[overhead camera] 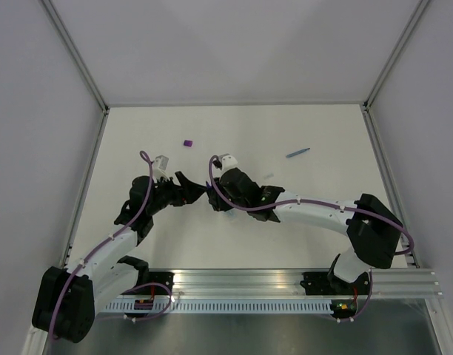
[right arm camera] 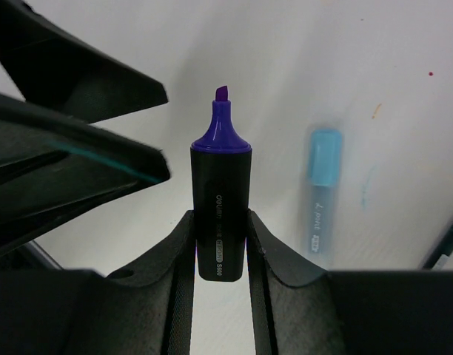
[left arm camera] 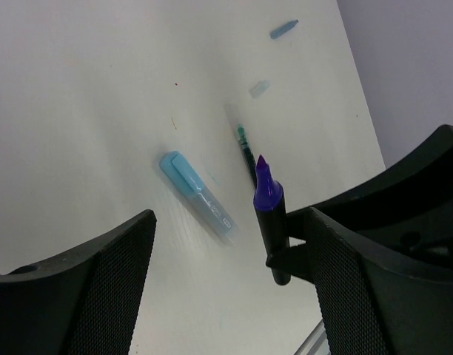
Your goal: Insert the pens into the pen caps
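Observation:
My right gripper point(right arm camera: 220, 222) is shut on the stubby black marker point(right arm camera: 220, 214), whose bare purple tip points up and away. My left gripper point(left arm camera: 230, 222) is open and empty, with its jaws wide apart. The marker point(left arm camera: 271, 222) stands just inside its right finger point(left arm camera: 374, 281). The two grippers meet at mid table, left point(overhead camera: 193, 186) and right point(overhead camera: 212, 198). The light-blue highlighter point(left arm camera: 197, 196) lies on the table below them, also in the right wrist view point(right arm camera: 323, 196). The purple cap point(overhead camera: 188, 143) lies farther back. A thin dark pen point(left arm camera: 245, 148) and a thin blue pen point(overhead camera: 297, 153) lie to the right.
A small pale cap point(left arm camera: 260, 89) lies between the dark pen and the blue pen point(left arm camera: 283, 29); it also shows in the top view point(overhead camera: 269, 176). White walls close the table on three sides. A metal rail point(overhead camera: 286, 285) runs along the near edge.

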